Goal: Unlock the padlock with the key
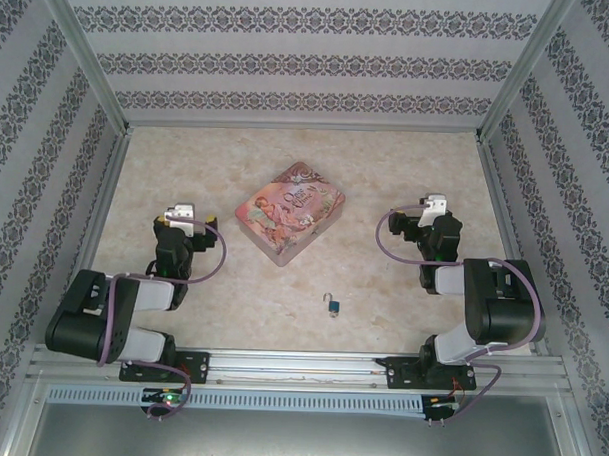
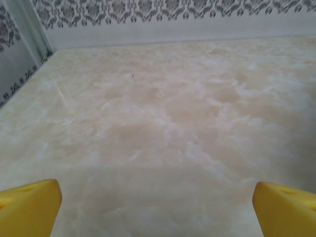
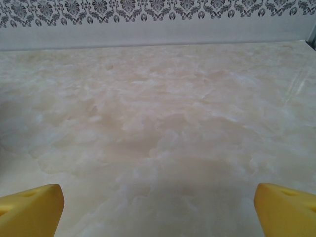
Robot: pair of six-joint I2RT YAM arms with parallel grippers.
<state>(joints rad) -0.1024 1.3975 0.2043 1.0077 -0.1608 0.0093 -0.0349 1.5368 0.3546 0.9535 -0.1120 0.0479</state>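
Observation:
The tiny padlock (image 1: pixel 333 307), blue-bodied with a thin silver shackle, lies on the marble tabletop near the front, between the two arm bases. The key is out of view; I cannot pick it out anywhere on the table. My left gripper (image 1: pixel 185 217) is moving at the left, well away from the padlock, and my right gripper (image 1: pixel 432 206) rests at the right. In the left wrist view the left gripper (image 2: pixel 157 210) is open, its yellow fingertips (image 2: pixel 29 207) wide apart over bare table. The right gripper (image 3: pixel 158 210) is likewise open, with its yellow fingertips (image 3: pixel 30 210) over bare table.
A pink illustrated rectangular tin (image 1: pixel 289 209) lies at the table's centre, behind the padlock and between the grippers. Patterned walls (image 1: pixel 290 67) close in the back and both sides. A metal rail (image 1: pixel 300 366) runs along the front edge.

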